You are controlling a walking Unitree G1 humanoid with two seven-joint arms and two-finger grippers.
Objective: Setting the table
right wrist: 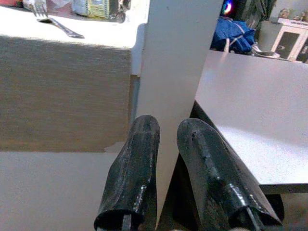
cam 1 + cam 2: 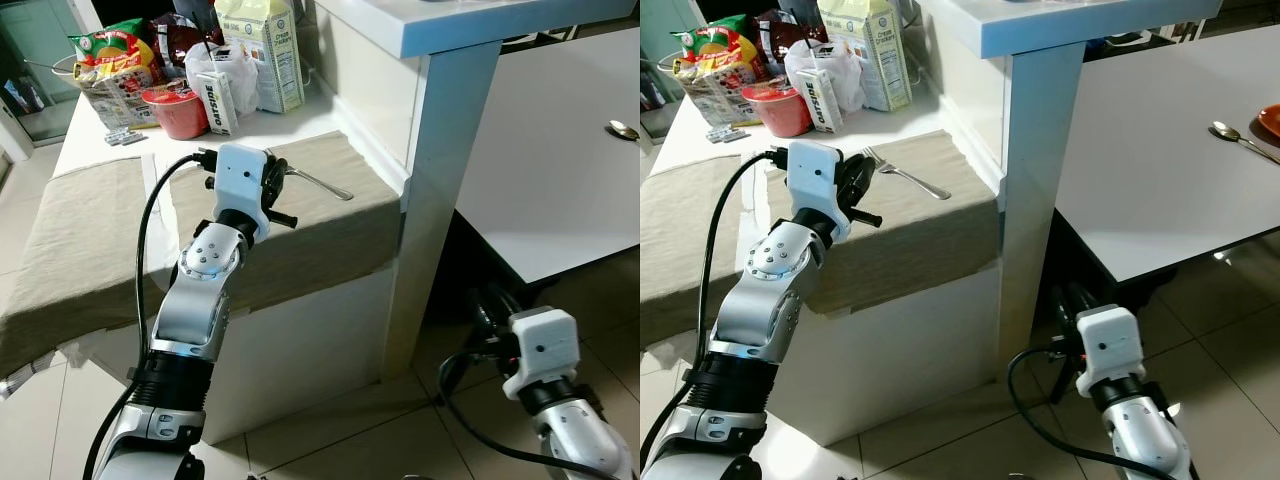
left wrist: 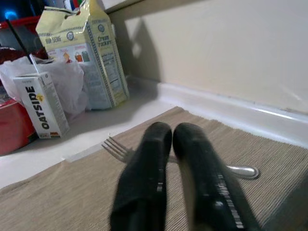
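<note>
From the left eye view I have the left gripper (image 2: 277,180) raised over the beige placemat (image 2: 330,215) that drapes over the front edge of the white counter (image 2: 100,130). The fork (image 2: 318,182) lies flat on that placemat, tines toward the gripper, handle pointing off to the right, its tine end just beside the black fingers. Behind it on the counter stand a cream cracker carton (image 2: 262,50), a small Oatside carton (image 2: 218,100), a red bowl (image 2: 180,112) and a snack bag (image 2: 115,55). My right arm hangs low beside the white post (image 2: 440,200).

The right eye view gives me the same layout, plus a white table (image 2: 1160,170) on the far side of the post, with a spoon (image 2: 1240,138) lying near its far right edge next to an orange plate (image 2: 1270,118).

In the left wrist view my two fingers (image 3: 144,187) are pressed together with nothing between them, so this gripper is clenched and empty. The fork crosses the placemat just beyond the fingertips; I cannot tell whether they touch it.

In the right wrist view the right gripper (image 1: 163,130) points at the post with a narrow gap between its fingers, grasping nothing; I read it as slightly parted.
</note>
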